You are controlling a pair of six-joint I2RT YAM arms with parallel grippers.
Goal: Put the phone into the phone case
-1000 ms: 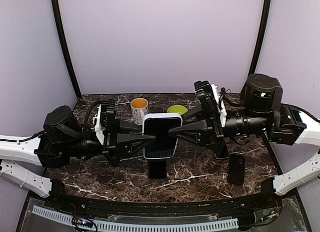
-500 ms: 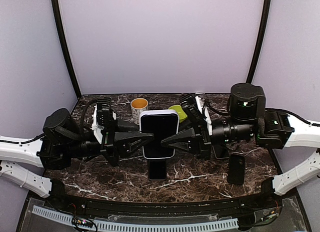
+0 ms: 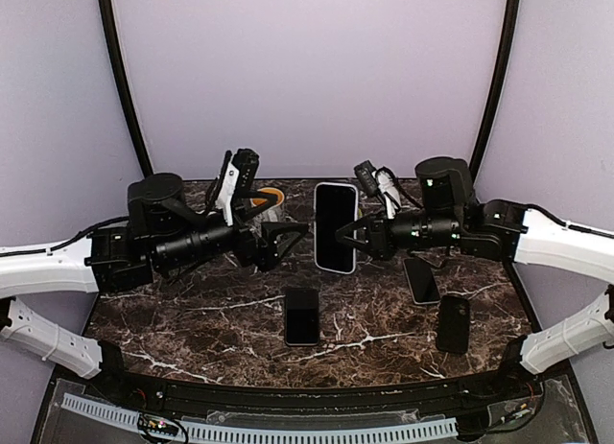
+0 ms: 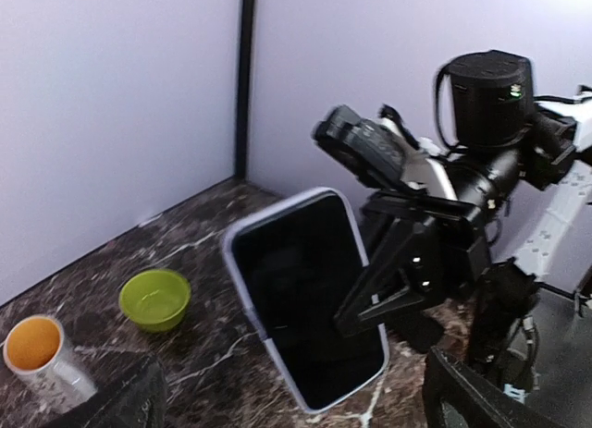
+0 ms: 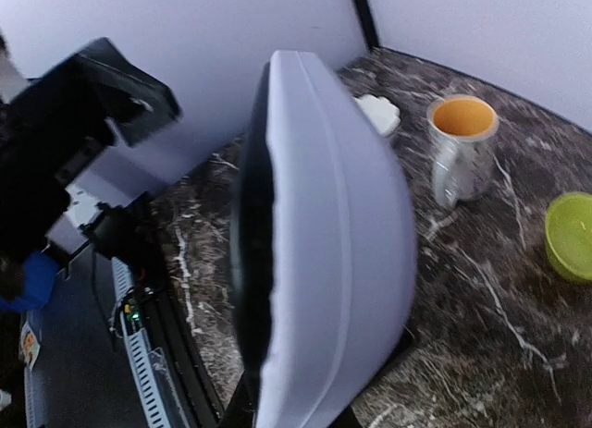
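The right claw (image 4: 359, 310) pinches a tilted lavender-cased phone (image 4: 305, 299) by its edge above the marbled tabletop (image 4: 213, 234). A green bowl (image 4: 154, 299) and an orange-lined mug (image 4: 42, 354) stand at the back of the table.

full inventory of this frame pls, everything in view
phone: 1, black screen, inside the case, held upright above the table
case: 1, pale lavender-white, around the phone
spare phones: 3, dark, flat on the table; front centre, right, front right
mug: 1, white with orange inside, back left of centre
bowl: 1, green, back of table, beside the mug, not touching it
table: 1, dark marble with white veins
right gripper: 1, black, shut on the cased phone's edge
left gripper: 1, black, open, left of the phone and apart from it
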